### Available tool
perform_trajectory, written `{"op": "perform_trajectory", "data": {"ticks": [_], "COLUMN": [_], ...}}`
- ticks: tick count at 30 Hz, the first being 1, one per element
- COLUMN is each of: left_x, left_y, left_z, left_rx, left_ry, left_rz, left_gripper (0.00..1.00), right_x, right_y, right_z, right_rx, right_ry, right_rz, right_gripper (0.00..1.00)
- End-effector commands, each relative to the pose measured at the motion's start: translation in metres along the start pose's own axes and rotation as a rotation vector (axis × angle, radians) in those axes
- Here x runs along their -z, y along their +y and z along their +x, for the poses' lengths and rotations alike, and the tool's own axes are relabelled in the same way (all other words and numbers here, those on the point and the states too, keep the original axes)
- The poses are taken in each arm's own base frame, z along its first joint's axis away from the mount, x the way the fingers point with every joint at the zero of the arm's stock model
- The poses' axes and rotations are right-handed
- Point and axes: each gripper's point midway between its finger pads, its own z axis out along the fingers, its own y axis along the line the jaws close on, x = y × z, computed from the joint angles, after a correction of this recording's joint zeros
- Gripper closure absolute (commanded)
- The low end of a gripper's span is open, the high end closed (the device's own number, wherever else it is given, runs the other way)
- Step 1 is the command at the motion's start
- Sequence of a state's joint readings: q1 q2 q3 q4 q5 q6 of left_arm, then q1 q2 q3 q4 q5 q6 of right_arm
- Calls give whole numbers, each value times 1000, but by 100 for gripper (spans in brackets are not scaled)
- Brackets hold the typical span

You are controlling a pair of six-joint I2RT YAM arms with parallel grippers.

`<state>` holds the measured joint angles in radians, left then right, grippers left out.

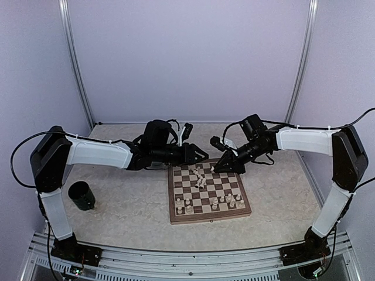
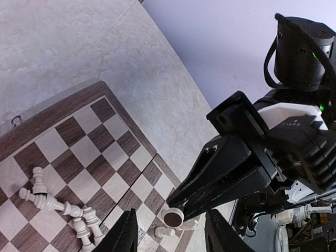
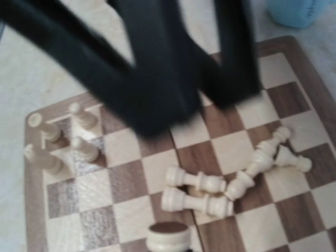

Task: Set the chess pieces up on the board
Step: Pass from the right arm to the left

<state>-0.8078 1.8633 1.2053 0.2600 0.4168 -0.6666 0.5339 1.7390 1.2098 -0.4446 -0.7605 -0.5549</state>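
Blurry left pincer [image 3: 195, 107], half-cropped chess piece [image 3: 168, 237]

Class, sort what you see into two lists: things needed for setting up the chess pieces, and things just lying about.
Job in hand: board; fallen pieces; standing pieces; left gripper; right gripper.

Lying about: black cup; blue object, cut off at the frame edge.

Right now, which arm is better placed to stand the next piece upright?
Right, probably: the right gripper pinches a chess piece over the far edge of the board, while the left gripper hangs open and empty beside it.
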Motion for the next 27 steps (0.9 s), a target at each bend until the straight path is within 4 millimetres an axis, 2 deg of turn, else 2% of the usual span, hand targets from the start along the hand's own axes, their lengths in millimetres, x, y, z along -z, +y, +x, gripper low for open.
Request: {"op": "perform_trajectory", "data": {"ticks": [1, 10, 20, 27], "left_x": [-16, -36, -40, -41], "left_y": [-14, -14, -11, -13], "left_z": [2, 23, 33, 35], "left_rx": [26, 43, 72, 80], "left_ry": [24, 97, 131, 137], "left_rz": [66, 76, 93, 110], "left_gripper": [56, 60, 70, 82], "right_x": [1, 5, 3, 3], "right_y": [16, 19, 15, 13], "right_z": [-3, -7, -4, -3], "right_rx": [7, 23, 24, 23], "right_ry": [-15, -22, -9, -5], "right_rz": [-59, -62, -41, -35], "right_gripper": [96, 96, 96, 95]}}
